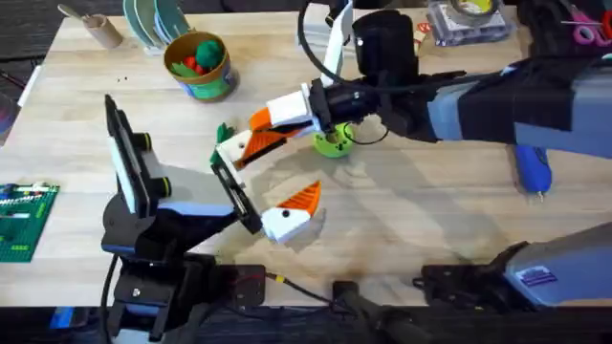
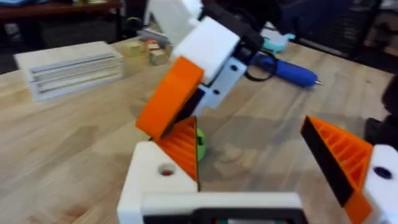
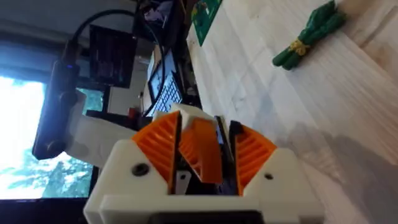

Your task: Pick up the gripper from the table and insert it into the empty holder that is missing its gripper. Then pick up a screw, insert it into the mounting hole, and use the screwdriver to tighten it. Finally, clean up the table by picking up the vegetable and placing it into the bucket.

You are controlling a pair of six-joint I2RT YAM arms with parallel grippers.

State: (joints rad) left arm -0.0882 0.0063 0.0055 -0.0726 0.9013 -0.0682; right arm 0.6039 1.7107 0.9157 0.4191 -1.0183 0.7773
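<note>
the right gripper point(image 1: 256, 132) reaches across the middle of the table from the right side, its white finger blocks with orange ribbed pads closed on the gripper point(image 3: 202, 149), a small orange wedge clamped between the two pads in the right wrist view. in the left wrist view the right gripper's own orange pad is held tilted, its lower end touching the same wedge, the ribbed orange pad of the holder point(image 2: 160, 180), the white block of the left arm with a round mounting hole on its top face. the left gripper point(image 1: 270, 183) lies low over the table near the centre with its fingers spread well apart: one white block sits at the wedge, the other white block with its orange pad point(image 1: 304, 199) lies nearer the table's front edge. the left arm's black link carries a pale cyan bar point(image 1: 124, 162). the vegetable point(image 3: 309, 34), a dark-green leafy bundle with a yellow band, lies flat on the wood just beside the clamped wedge; in the overhead view only a small green tip of it point(image 1: 223, 132) is seen next to the right gripper. the bucket point(image 1: 199, 63), yellow-orange rim and green-blue side, stands toward the far left of the table with green and red items inside. the screwdriver point(image 1: 533, 170), bright blue, lies on the table at the right, partly under the right arm. a lime-green disc point(image 1: 332, 143) sits below the right wrist. whether a screw is on the table cannot be told.
</note>
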